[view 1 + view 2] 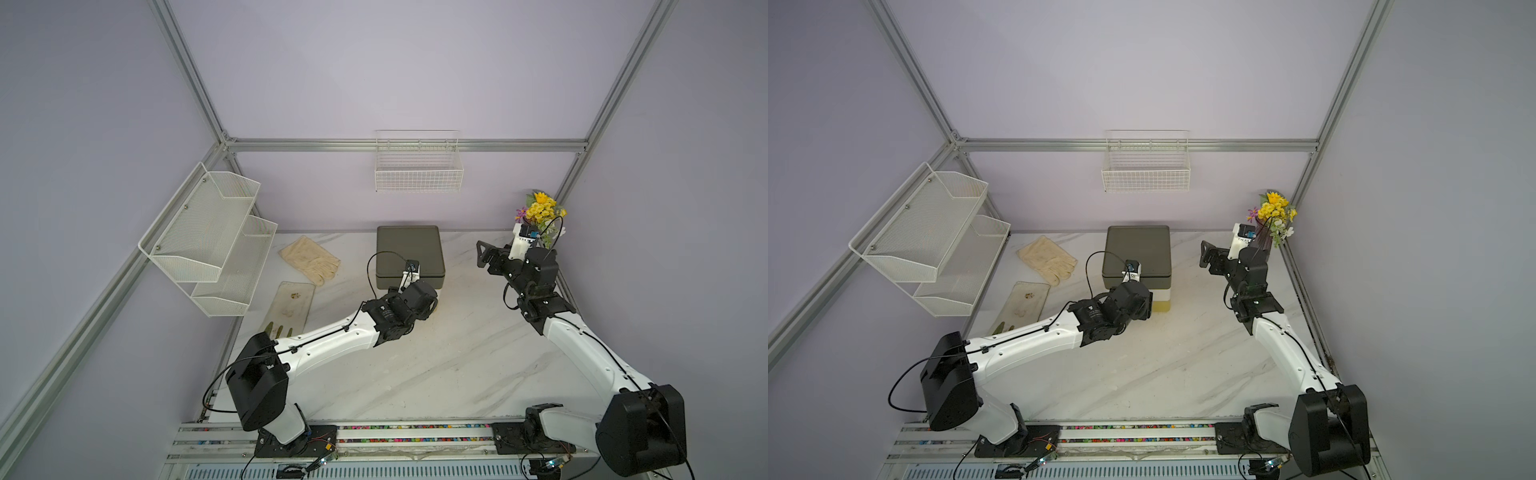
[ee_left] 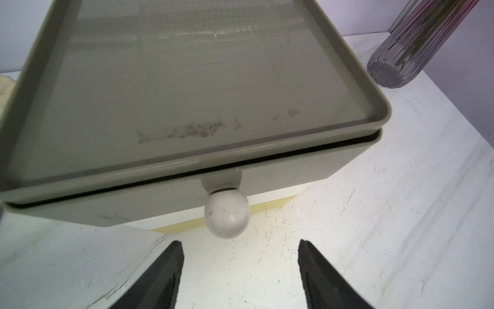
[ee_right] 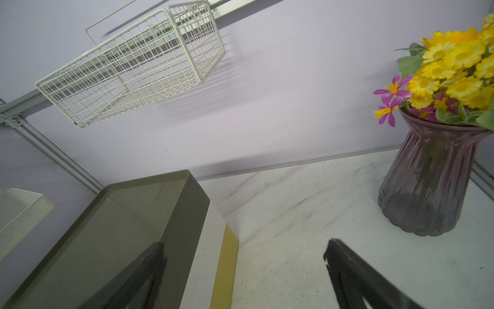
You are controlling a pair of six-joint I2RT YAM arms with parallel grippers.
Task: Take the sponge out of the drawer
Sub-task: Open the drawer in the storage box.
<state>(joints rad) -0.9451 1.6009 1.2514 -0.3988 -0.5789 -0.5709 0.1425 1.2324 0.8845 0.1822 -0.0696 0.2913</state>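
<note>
The drawer unit [image 1: 409, 249] [image 1: 1137, 249] stands at the back middle of the table, with an olive-green top tier over white and yellow tiers. Its top drawer front [image 2: 160, 203] carries a round pale knob [image 2: 227, 214], and only a thin dark gap shows above it. The sponge is hidden. My left gripper [image 2: 239, 242] is open in front of the drawer, its fingertips [image 2: 176, 248] just short of the knob, which lies ahead of the gap between them. My right gripper [image 3: 246, 247] [image 1: 484, 251] is open and empty, raised beside the unit's right side.
A cream glove [image 1: 309, 259] and a flat pale pack [image 1: 291, 307] lie left of the unit. A white mesh rack [image 1: 208, 237] hangs on the left wall and a wire basket [image 1: 417, 166] on the back wall. A vase of flowers [image 1: 540, 216] [image 3: 430, 182] stands back right.
</note>
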